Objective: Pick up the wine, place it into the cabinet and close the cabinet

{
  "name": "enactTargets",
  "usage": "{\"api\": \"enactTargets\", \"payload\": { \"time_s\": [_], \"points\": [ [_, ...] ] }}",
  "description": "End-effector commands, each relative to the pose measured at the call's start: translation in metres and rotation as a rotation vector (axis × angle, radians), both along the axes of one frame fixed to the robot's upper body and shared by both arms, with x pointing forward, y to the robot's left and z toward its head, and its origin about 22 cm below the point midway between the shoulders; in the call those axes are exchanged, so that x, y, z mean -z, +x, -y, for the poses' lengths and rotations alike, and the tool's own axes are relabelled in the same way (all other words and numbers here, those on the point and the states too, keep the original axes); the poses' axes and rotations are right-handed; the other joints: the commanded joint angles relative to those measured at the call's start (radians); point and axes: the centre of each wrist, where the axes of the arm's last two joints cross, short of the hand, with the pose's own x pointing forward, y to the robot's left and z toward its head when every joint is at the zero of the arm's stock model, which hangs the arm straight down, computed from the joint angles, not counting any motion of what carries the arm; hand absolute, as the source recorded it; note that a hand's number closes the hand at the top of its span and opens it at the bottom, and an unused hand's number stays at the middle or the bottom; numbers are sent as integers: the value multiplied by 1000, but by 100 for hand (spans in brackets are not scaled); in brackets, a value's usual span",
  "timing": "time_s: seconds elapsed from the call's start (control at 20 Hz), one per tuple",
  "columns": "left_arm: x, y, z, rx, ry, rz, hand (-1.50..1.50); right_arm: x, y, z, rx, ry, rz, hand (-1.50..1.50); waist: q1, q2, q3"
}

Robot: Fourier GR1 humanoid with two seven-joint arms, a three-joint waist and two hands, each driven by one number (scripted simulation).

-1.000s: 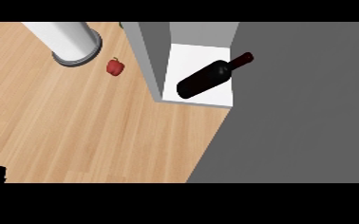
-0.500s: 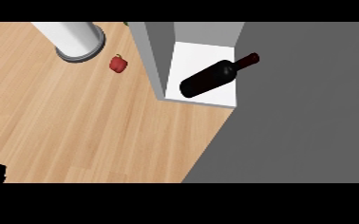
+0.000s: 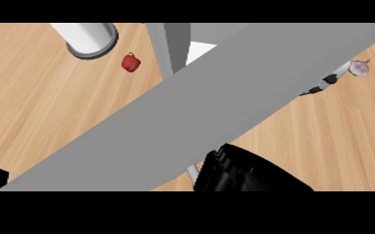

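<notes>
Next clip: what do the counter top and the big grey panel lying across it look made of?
The counter looks like light wood, matte, with visible grain streaks. The grey panel is smooth, uniform and matte, without grain: perhaps painted board or metal; the look leaves it open.

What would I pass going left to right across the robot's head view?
white cylinder → red pepper → cabinet → right robot hand → pale round item. The grey panel crosses nearly the whole view, so it is left out.
</notes>
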Motion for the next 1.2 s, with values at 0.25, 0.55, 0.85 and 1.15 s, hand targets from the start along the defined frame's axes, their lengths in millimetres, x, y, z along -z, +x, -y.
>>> {"api": "enactTargets", "payload": {
  "time_s": [0.25, 0.55, 0.85, 1.15],
  "points": [
    [-4, 8, 7, 50, -19, 20, 150, -33, 60, -51, 210, -33, 67, 150, 54, 12, 2],
    [-3, 15, 8, 56, -14, 29, 150, -62, 102, -75, 325, -59, 106, 150, 56, 28, 3],
    [-4, 17, 10, 74, -16, 30, 150, -78, 142, -90, 408, -86, 63, 150, 85, 38, 6],
    [-4, 22, 12, 72, -25, 45, 150, -83, 165, -95, 389, -29, -43, 150, 70, 50, 8]
  ]
}}
